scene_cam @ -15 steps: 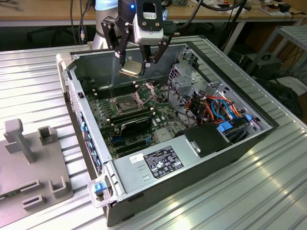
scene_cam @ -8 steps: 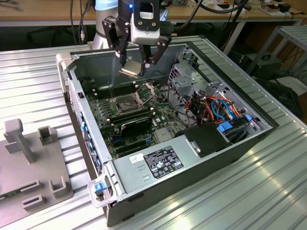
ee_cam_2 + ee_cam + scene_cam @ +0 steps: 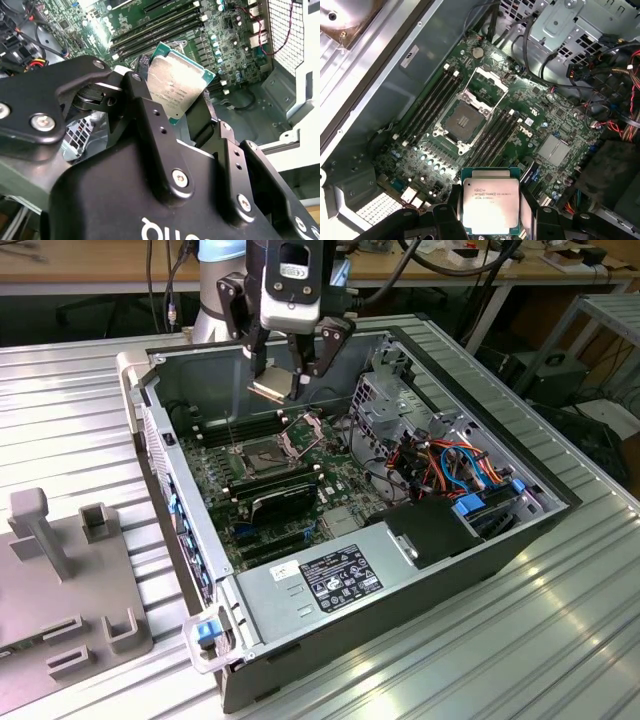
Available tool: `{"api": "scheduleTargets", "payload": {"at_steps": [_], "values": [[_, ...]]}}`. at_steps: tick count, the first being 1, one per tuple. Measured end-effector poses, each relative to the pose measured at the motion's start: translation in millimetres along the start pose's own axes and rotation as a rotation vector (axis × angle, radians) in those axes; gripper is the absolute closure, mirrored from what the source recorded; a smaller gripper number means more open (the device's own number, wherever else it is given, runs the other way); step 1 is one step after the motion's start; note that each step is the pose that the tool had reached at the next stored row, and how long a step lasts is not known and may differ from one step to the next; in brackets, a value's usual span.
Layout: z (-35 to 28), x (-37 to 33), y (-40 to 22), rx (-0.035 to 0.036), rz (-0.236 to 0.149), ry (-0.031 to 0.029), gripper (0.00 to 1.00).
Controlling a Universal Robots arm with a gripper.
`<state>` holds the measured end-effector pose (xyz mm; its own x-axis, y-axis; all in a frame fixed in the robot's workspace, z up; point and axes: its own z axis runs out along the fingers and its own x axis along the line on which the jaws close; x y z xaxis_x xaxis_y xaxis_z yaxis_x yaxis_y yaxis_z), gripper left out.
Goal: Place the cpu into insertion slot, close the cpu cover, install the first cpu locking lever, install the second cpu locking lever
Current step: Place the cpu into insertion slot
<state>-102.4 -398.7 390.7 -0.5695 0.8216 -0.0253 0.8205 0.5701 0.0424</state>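
cpu (image 3: 491, 205) in tool (image 3: 288, 368), clear above insertion slot (image 3: 461, 121)

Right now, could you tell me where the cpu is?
In the exterior view, the cpu is clamped in the gripper, raised above the motherboard, apart from the insertion slot.

Flat square silver-tan cpu (image 3: 491, 205): we see a few lines of small dark print on its metal top, none legible to us.
Green circuit board (image 3: 560, 120): one white printed logo (image 3: 526, 131), plus tiny white markings.
Grey metal box (image 3: 262, 608): a black-and-white rectangular label (image 3: 340, 575) of fine print and symbols, unreadable.
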Motion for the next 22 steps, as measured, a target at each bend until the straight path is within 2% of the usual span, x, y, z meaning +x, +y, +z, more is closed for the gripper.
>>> {"api": "scheduleTargets", "payload": {"at_steps": [3, 22], "values": [[0.2, 0.0, 0.0, 0.0012, 0.042, -0.0019, 0.45], [1.0, 0.3, 0.2, 0.0064, 0.193, -0.0105, 0.45]]}}
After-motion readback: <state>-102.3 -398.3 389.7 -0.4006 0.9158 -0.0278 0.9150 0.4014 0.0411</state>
